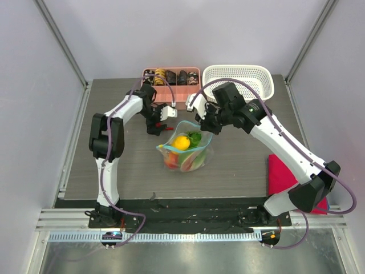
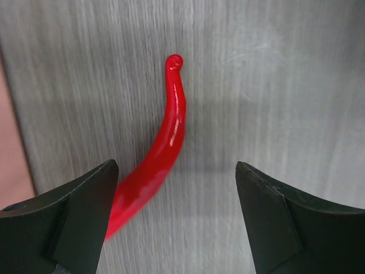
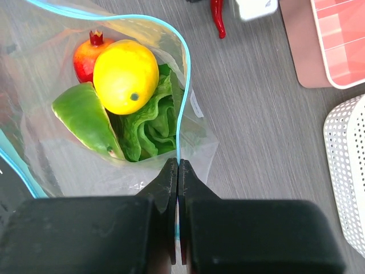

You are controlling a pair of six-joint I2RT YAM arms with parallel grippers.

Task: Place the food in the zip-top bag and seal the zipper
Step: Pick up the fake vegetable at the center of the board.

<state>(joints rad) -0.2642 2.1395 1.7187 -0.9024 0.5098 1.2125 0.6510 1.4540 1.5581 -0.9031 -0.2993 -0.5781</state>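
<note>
bench (image 1: 239,165): grey wood-grain | bag (image 1: 201,157): clear crinkly plastic, mid-bench, mouth open, holding yellow fruit (image 3: 125,77) and leafy lettuce (image 3: 151,123) | right hand (image 3: 178,171): closed, pinching bag's light-blue zipper strip (image 3: 181,85) | left hand (image 2: 175,171): wide open, gripping nothing | chili (image 2: 174,120): glossy red, curved, on bench far-left of bag, between left hand's fingers

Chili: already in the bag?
No, the red chili lies on the table below the open left gripper, outside the zip-top bag.

L arm (image 1: 121,112) elbow-bent, reaching fwd; L gripper (image 2: 177,174) pointing down, jaws wide apart. R arm (image 1: 280,138) stretched fwd-left; R gripper (image 3: 178,166) jaws closed, pinching bag (image 3: 199,142) rim.
</note>
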